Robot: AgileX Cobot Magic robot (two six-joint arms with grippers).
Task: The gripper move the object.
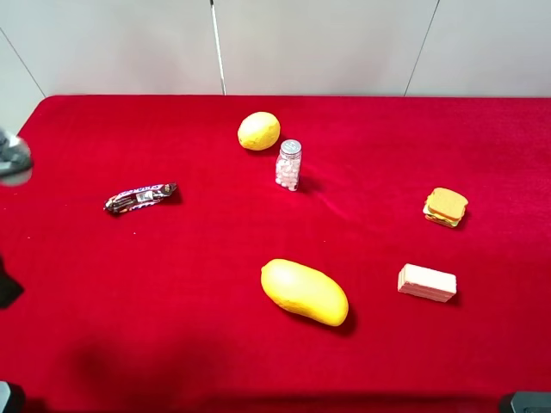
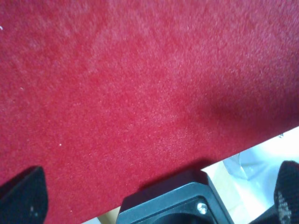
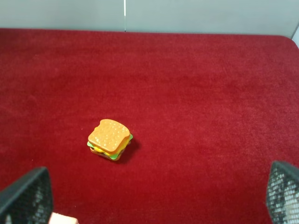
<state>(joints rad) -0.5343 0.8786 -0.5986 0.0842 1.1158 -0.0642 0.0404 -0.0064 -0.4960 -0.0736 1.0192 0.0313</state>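
The lemon (image 1: pixel 258 131), small, round and yellow, sits at the back middle of the red table, free of both grippers. My left gripper (image 2: pixel 154 193) is open and empty; its view shows only red cloth near the table's edge. My right gripper (image 3: pixel 154 196) is open and empty, high over the right side, with the toy sandwich (image 3: pixel 110 139) ahead of it. In the exterior high view only bits of the arms show at the left edge (image 1: pixel 12 160) and the bottom right corner (image 1: pixel 525 402). The lemon is in neither wrist view.
A small bottle of white pills (image 1: pixel 288 164) stands just right of the lemon. A large mango (image 1: pixel 304 292) lies front middle. A candy bar (image 1: pixel 140 197) lies left. The sandwich (image 1: pixel 445 206) and a pink wafer block (image 1: pixel 426 282) lie right.
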